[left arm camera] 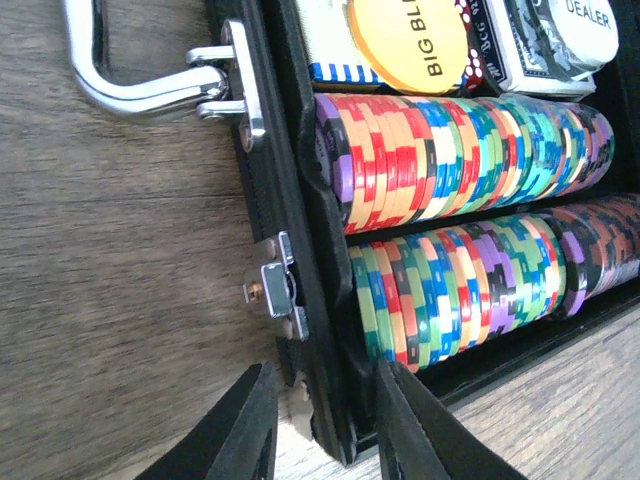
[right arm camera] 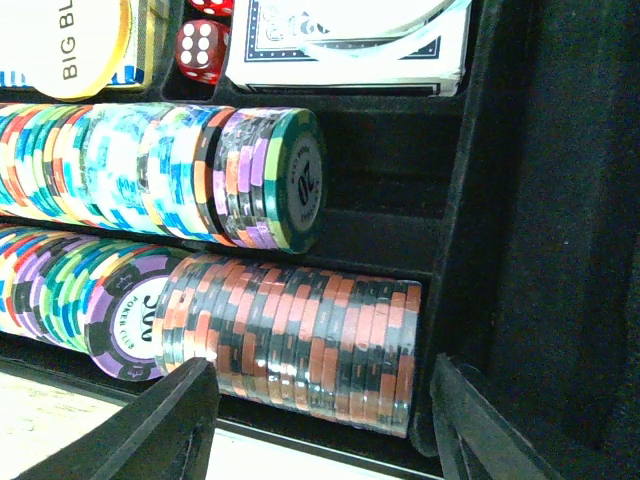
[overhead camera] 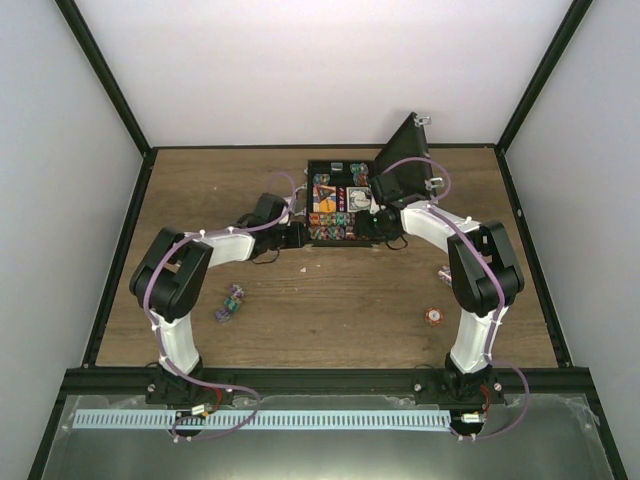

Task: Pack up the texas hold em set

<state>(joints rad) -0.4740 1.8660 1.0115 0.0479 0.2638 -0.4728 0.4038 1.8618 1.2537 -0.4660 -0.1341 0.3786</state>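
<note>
The open black briefcase [overhead camera: 340,205] is seen far of centre on the wooden table [overhead camera: 340,300], with its lid [overhead camera: 405,165] raised on the right. The left gripper [overhead camera: 298,235] is placed at the case's near-left corner and the right gripper [overhead camera: 383,218] at its near-right side.

From the left wrist, the left gripper [left arm camera: 322,400] is seen part open, its fingers astride the case's outer wall; whether that wall is touched cannot be told. The silver handle [left arm camera: 130,80] and a latch [left arm camera: 275,290] are shown here, as is a white DEALER button [left arm camera: 585,30].

From the right wrist, the right gripper [right arm camera: 320,400] is seen part open and empty, held just over the right end of the nearest chip row [right arm camera: 300,340]. A red die [right arm camera: 200,45] and a blue card deck [right arm camera: 340,50] are shown beyond the rows.

Only the top view shows some loose chips [overhead camera: 230,303] lying near the left arm and a red chip [overhead camera: 435,316] near the right arm, both well apart from the case.
</note>
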